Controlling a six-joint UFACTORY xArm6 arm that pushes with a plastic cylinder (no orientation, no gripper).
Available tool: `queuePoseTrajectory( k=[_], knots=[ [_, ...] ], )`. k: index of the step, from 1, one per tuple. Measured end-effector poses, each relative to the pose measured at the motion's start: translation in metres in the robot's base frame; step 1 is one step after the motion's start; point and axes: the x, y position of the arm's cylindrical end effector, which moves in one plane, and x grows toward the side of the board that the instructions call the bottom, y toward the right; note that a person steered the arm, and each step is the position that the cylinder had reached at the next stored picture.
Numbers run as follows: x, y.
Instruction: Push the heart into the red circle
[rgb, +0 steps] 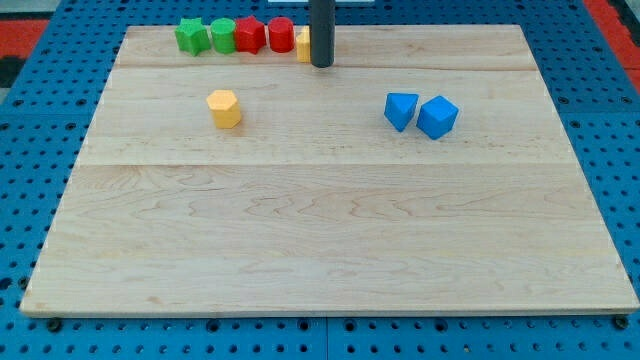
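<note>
Rod tip (321, 65) stands at the board's (320, 240) twelve o'clock edge, touching a yellow block (302, 44), shape half hidden, perhaps the heart. At its nine o'clock sits the red circle (281, 34). The arm carries no claw, only the rod.

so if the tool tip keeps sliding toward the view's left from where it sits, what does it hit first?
The yellow block, partly hidden behind my tip and apparently touching it. Beyond it sit a red block, another red block, then two green blocks. Depth is hard to judge.
</note>
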Motion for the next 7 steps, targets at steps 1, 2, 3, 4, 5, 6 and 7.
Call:
queuePoseTrajectory(
  k=[1, 2, 3, 4, 5, 6, 7],
  knots=[
    [-0.004, 0.001],
    [-0.022, 0.001],
    [-0.036, 0.001],
    [-0.037, 0.001],
    [-0.037, -0.006],
    [-0.036, -0.006],
    [-0.018, 0.02]
  ],
)
